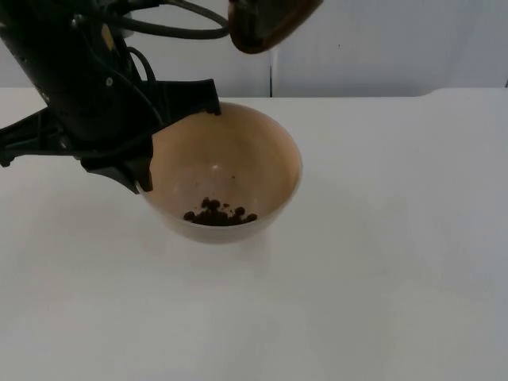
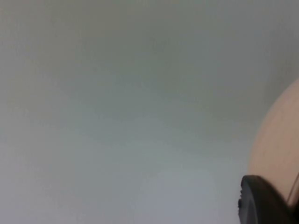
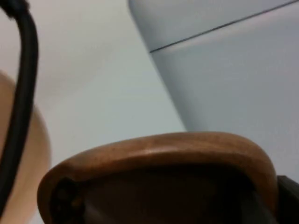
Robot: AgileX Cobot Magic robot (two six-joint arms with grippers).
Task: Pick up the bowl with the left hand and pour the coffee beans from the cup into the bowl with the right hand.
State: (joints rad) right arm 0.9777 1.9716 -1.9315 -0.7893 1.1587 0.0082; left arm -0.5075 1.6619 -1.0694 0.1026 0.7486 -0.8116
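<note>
White table top [image 1: 381,262], ends at grey partition wall [image 1: 381,48]; cannot tell if bowl [image 1: 238,159] rests on it.

Cup [image 1: 270,24] cut by top edge (its gripper unseen)

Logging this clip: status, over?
Left tool clamped on bowl rim. Right tool holds brown cup above it. Coffee beans in bowl. Nothing obstructing.

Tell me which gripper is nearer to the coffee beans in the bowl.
Left. The left gripper grips the rim of the bowl holding the coffee beans. The right gripper holds the brown cup above the bowl's far side.
</note>
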